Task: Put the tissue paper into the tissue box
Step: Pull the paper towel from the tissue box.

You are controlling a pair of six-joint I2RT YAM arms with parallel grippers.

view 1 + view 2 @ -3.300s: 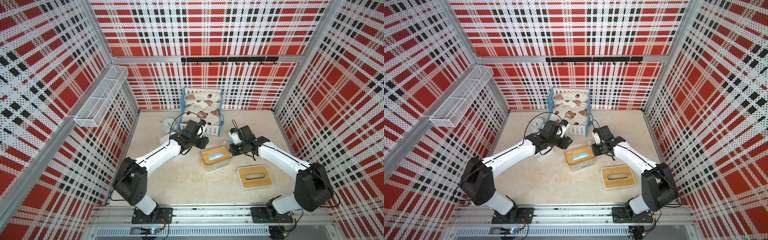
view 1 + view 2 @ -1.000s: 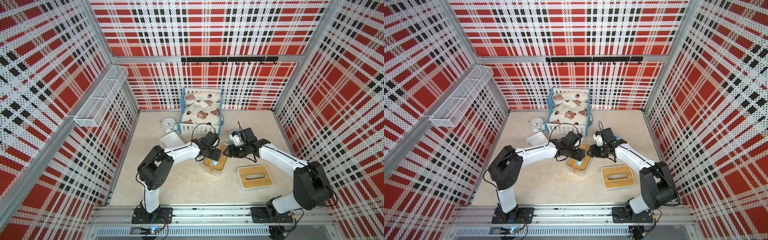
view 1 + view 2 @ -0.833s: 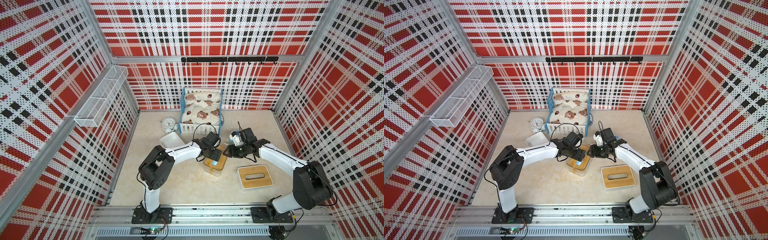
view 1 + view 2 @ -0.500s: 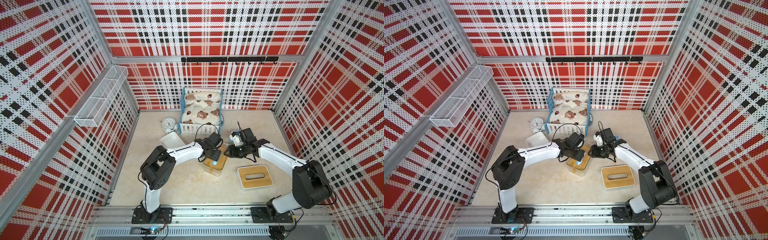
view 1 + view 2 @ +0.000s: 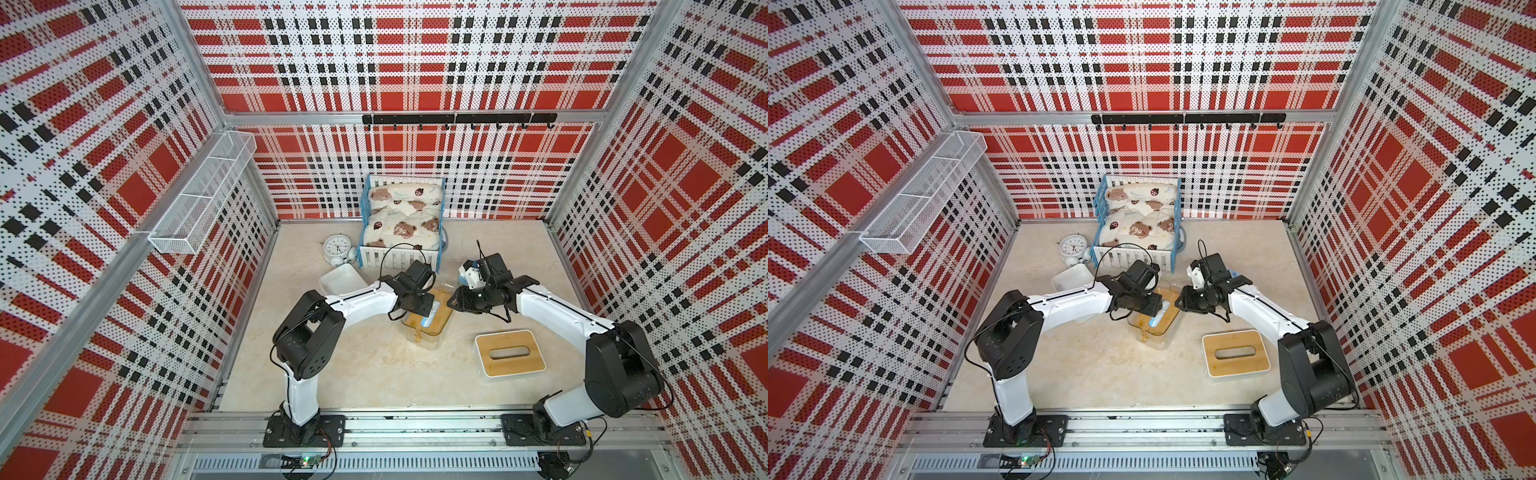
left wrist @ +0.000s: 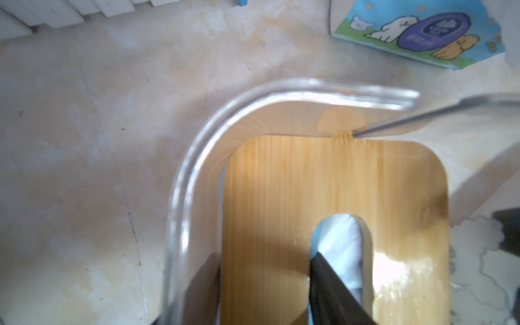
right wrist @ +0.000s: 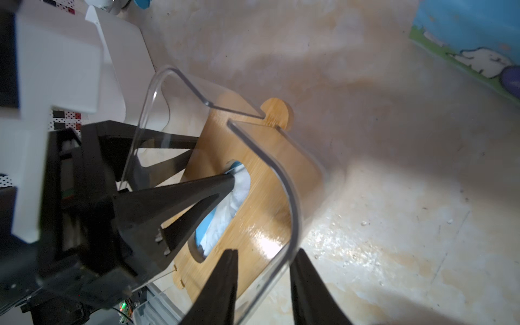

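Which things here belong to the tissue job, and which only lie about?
Job: tissue paper, clear tissue box, slotted bamboo plate, printed tissue pack, white tissue box.
Lying about: alarm clock, doll bed, white tray, wire basket.

Both top views are bright, evenly lit and sharp; the red plaid perforated walls (image 5: 124, 124) bow toward the edges. Wrist views are softer: blur smears the clear plastic box rim (image 6: 180, 191), and glare whitens the slotted bamboo lid (image 7: 261, 202).
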